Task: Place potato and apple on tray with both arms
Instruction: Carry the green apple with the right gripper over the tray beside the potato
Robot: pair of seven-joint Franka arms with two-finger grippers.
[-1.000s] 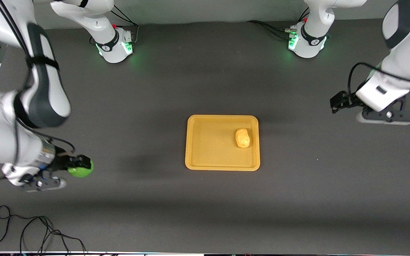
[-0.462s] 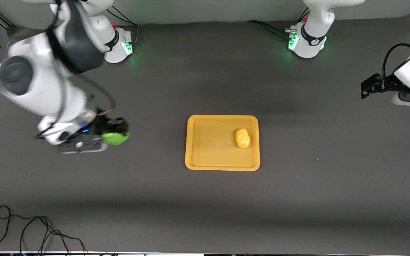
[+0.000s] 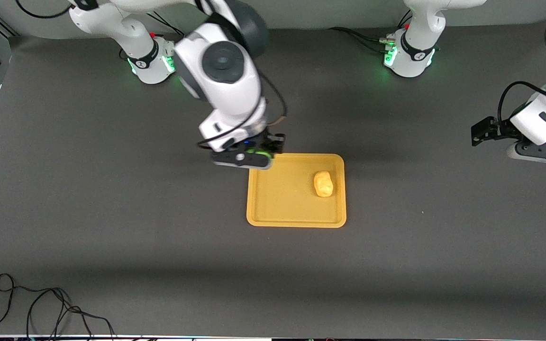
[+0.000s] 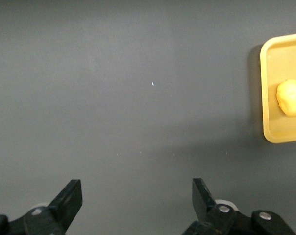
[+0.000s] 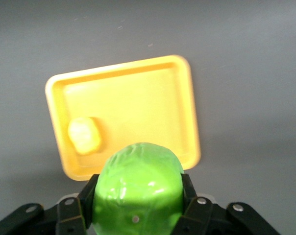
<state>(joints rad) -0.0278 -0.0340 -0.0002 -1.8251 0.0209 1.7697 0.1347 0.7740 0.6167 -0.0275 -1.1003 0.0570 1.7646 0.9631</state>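
My right gripper [image 3: 262, 150] is shut on the green apple [image 5: 138, 188] and holds it in the air over the corner of the yellow-orange tray [image 3: 282, 199] nearest the right arm's base. In the front view only a green sliver of the apple [image 3: 254, 151] shows under the hand. The potato [image 3: 323, 183] lies in the tray, toward the left arm's end; the right wrist view also shows the potato [image 5: 84, 134] and the tray [image 5: 138, 107]. My left gripper [image 3: 480, 131] is open and empty over bare table at the left arm's end. In the left wrist view my left gripper [image 4: 135, 196] is open, with the tray [image 4: 273, 112] and the potato [image 4: 291, 97] well off to one side.
The two arm bases [image 3: 152, 61] [image 3: 408, 54], lit green, stand along the table edge farthest from the front camera. A loose black cable [image 3: 40, 308] lies at the near edge toward the right arm's end. The table is dark grey.
My right arm has carried the apple from the right arm's end of the table to over the tray's corner. My left gripper has drawn away from the tray and shifted slightly back.
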